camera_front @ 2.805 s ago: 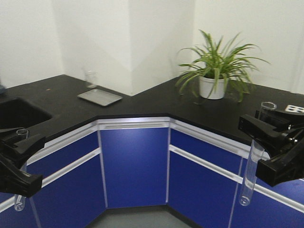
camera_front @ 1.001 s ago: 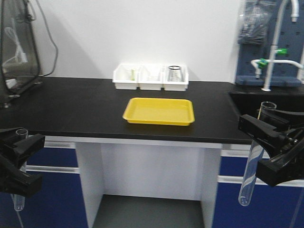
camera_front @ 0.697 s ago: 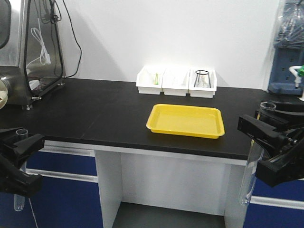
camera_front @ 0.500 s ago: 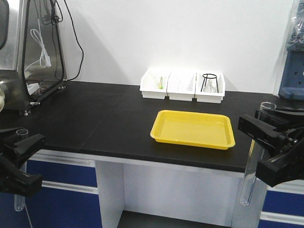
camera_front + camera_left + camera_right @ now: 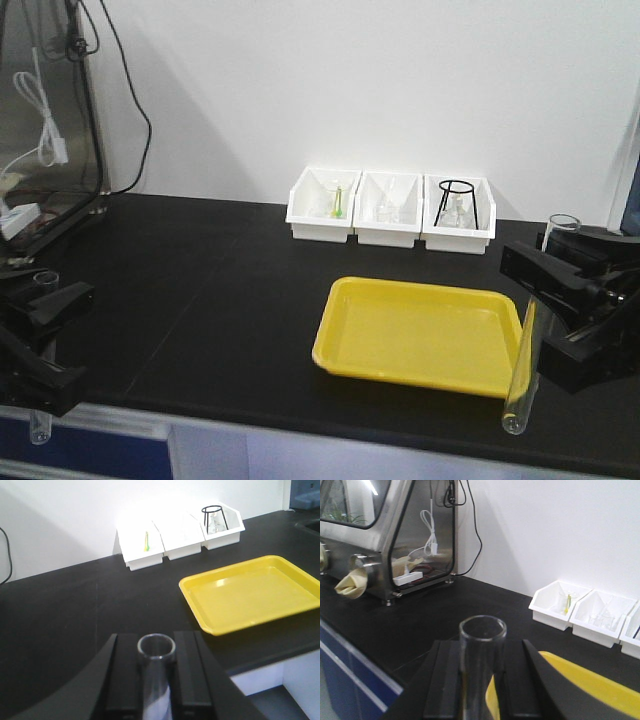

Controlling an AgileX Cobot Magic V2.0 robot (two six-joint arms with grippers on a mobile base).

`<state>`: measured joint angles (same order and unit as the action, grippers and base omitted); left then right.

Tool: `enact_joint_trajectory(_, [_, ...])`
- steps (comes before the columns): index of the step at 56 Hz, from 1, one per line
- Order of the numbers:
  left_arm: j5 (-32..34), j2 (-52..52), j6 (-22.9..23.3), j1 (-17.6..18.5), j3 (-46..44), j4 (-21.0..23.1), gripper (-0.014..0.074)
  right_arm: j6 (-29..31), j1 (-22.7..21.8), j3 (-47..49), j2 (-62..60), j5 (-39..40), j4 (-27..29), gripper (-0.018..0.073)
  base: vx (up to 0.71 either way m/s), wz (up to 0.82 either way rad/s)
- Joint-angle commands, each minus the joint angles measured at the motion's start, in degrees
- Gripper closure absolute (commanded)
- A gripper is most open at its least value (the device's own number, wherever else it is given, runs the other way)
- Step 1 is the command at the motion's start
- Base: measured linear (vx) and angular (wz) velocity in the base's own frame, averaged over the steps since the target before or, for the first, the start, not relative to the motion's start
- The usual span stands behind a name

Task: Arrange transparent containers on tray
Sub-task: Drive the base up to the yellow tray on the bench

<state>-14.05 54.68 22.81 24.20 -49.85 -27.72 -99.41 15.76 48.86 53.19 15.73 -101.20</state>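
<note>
Gripped in the left tool (image 5: 42, 340): the left test tube (image 5: 40, 428), clear glass, taken just under the open rim. Held upright, round bottom hanging below the black fingers, low at the left side of the front view, before the front edge of the table (image 5: 200, 290). In the left wrist view, rim seen from above between two flat fingers, both pressed against the glass.

Gripped in the right tool (image 5: 538, 318) in the same manner: the right test tube (image 5: 520, 385), taken near the top, rim standing a little above the fingers. Slightly tilted, lower end leaning toward the left. In the front view, lower part crossing the right rim of the tray (image 5: 420, 335); cannot tell whether above the tray or nearer to the camera.

Yellow tray lying flat on the black table, right of the middle, near the front edge, well apart from the left test tube.

Behind the tray, against the white wall, three white bins (image 5: 388, 235) side by side and touching. Small glassware inside, and a black wire stand (image 5: 457, 200) in the right one. At the far left on the table, a glass-fronted box (image 5: 45, 110) with cables.
</note>
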Motion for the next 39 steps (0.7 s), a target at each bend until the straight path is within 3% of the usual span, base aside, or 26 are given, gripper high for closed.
enact_joint_trajectory(1, [4.05, -0.76, 0.04, 0.32, -1.48, -0.31, 0.0597, 0.05, -0.32, 1.71, -0.56, -1.40, -1.57, 0.0572, 0.42, -0.09])
enact_joint_trajectory(39, [4.05, -0.72, 0.04, 0.32, -1.48, -0.31, 0.0597, 0.05, -0.32, 1.71, -0.56, -1.40, -1.57, 0.0572, 0.37, -0.22])
